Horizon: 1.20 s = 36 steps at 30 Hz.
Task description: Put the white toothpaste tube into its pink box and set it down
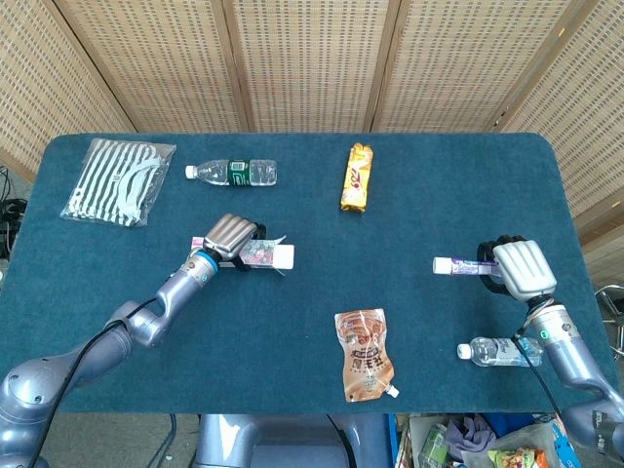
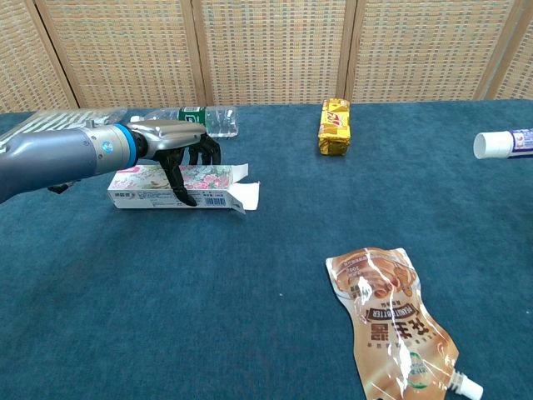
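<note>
**Closing on the box while the tube waits in my other hand**

Nearest me lie a printed peanut butter pouch (image 2: 391,321) and a small water bottle (image 1: 492,350), both out of my way.

My right hand (image 1: 517,270) grips the white toothpaste tube (image 1: 458,265), lifted off the table (image 1: 409,195) with its cap pointing inward toward the box, lined up for sliding in.

My left hand (image 2: 179,150) arches over the pink box (image 2: 146,185), thumb down its near face and fingers curled behind. It looks like a grasp, but I cannot tell whether it is firm. The box lies flat, flap open toward the tube.

Farther off: a green-labelled bottle (image 1: 232,172), a yellow snack pack (image 1: 357,177) and a striped bag (image 1: 117,181).
</note>
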Motion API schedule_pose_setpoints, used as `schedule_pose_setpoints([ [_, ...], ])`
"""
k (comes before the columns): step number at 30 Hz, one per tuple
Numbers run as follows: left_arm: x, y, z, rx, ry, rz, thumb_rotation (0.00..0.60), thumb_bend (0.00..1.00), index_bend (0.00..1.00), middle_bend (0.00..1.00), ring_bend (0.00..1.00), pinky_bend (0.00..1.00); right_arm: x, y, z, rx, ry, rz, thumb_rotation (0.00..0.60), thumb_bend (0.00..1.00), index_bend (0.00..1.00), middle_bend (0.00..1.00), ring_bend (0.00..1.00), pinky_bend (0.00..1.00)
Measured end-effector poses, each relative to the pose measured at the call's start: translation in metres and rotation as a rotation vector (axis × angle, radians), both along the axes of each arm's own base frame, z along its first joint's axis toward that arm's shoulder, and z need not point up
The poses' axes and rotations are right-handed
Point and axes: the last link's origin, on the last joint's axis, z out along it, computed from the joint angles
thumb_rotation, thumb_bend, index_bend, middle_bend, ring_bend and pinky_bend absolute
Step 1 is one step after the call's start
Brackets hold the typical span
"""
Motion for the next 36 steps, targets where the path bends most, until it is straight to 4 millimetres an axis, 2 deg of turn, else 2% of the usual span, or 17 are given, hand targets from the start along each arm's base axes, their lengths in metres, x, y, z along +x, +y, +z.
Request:
schedule_pose_setpoints([
  [5, 0.007, -0.003, 0.012, 0.01, -0.039, -0.043, 0.6, 0.1, 0.46, 0.47, 0.43, 0.52, 0.004, 0.003, 0.005, -0.01, 0.004, 0.017, 0.6, 0.6, 0.58, 0.58, 0.41, 0.41],
  [9, 0.019, -0.01, 0.025, 0.011, -0.099, -0.108, 0.6, 0.1, 0.47, 0.47, 0.43, 0.52, 0.011, 0.006, 0.01, -0.019, 0.007, 0.035, 0.6, 0.6, 0.58, 0.58, 0.41, 0.41],
  [15, 0.049, -0.026, 0.046, -0.048, -0.259, -0.211, 0.6, 0.1, 0.47, 0.47, 0.43, 0.52, 0.023, 0.013, 0.02, -0.035, 0.014, 0.058, 0.6, 0.6, 0.58, 0.58, 0.41, 0.41],
  [19, 0.071, -0.031, 0.055, -0.109, -0.306, -0.253, 0.6, 0.1, 0.47, 0.47, 0.43, 0.52, 0.031, 0.016, 0.028, -0.052, 0.028, 0.072, 0.6, 0.6, 0.58, 0.58, 0.42, 0.42],
  [29, 0.126, -0.021, 0.051, -0.116, -0.241, -0.345, 0.6, 0.1, 0.5, 0.49, 0.44, 0.52, 0.048, 0.026, 0.04, -0.087, 0.056, 0.087, 0.6, 0.6, 0.58, 0.58, 0.42, 0.42],
  [36, 0.171, -0.01, 0.041, -0.1, -0.212, -0.383, 0.6, 0.1, 0.5, 0.49, 0.44, 0.52, 0.056, 0.022, 0.041, -0.092, 0.081, 0.088, 0.6, 0.6, 0.58, 0.58, 0.42, 0.42],
])
